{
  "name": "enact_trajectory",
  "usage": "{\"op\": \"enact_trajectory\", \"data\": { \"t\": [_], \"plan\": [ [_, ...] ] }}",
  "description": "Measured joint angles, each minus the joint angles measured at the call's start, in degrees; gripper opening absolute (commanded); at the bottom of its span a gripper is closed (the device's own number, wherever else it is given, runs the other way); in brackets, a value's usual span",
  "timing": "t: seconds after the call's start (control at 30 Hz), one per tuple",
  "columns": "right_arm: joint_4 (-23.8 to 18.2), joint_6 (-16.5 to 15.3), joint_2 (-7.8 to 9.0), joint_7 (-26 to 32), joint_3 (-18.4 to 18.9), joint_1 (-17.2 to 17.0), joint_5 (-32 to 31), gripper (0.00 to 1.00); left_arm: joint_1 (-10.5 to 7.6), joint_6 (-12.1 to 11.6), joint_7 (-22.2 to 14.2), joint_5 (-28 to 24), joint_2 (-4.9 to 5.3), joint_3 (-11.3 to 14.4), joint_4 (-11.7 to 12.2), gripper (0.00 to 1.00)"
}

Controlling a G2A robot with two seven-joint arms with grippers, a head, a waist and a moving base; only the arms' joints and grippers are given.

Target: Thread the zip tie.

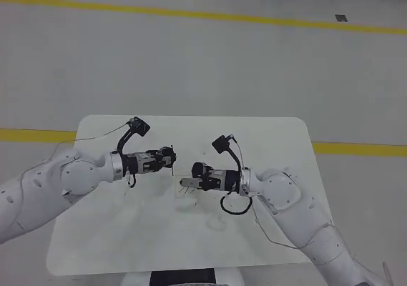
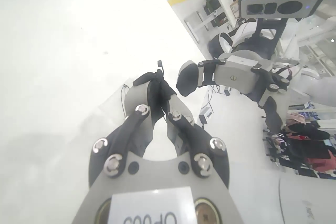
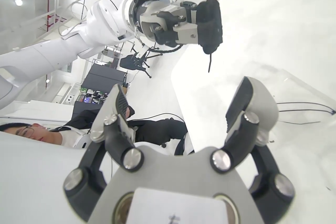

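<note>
1 white desk [image 1: 260, 139] carries the work, with 2 arms over it and 1 pincer on each. The left pincer [image 2: 157, 83] is clamped tight on 1 black zip tie [image 2: 159, 64], held above the desk near its middle. Its 2 fingers [image 2: 139, 93] are wrapped in black cloth at the tips, and the tie's small square head pokes out past them. In the right wrist view the tie [image 3: 209, 63] sticks out of both sides of the left pincer [image 3: 210, 22], head on one side and thin tail on the other. The right pincer [image 3: 182, 88] is spread wide with nothing between its 2 fingers; it faces the left one, near it but apart. On the desk beside it lie 2 thin black strands [image 3: 304, 104] that meet at 1 small dark tip; whether they are 1 bent tie or 2 I cannot tell. Each pincer base bears 1 white label [image 2: 153, 205], its print cut off at the edge.
</note>
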Motion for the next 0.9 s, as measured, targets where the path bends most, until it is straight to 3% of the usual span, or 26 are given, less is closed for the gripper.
{"op": "enact_trajectory", "data": {
  "t": [0.23,0.53,0.67,0.9],
  "plan": [
    [0.1,0.0,0.17,-0.3,0.0,-0.2,0.0,1.0,2.67,0.0,-10.6,-5.0,-0.02,-5.1,-1.4,0.0],
    [0.4,0.0,0.21,-0.6,-0.4,0.1,0.1,1.0,10.0,0.0,-19.3,-4.4,-1.34,-13.5,-2.8,0.0],
    [0.6,0.0,0.19,-0.8,-0.6,0.3,0.2,1.0,12.79,0.0,-22.3,-5.5,-2.47,-16.4,-0.4,0.0],
    [1.0,0.0,0.27,-1.0,-0.6,0.3,0.2,1.0,17.59,0.0,-31.2,-11.0,-6.01,-24.7,2.7,0.0]
  ]
}}
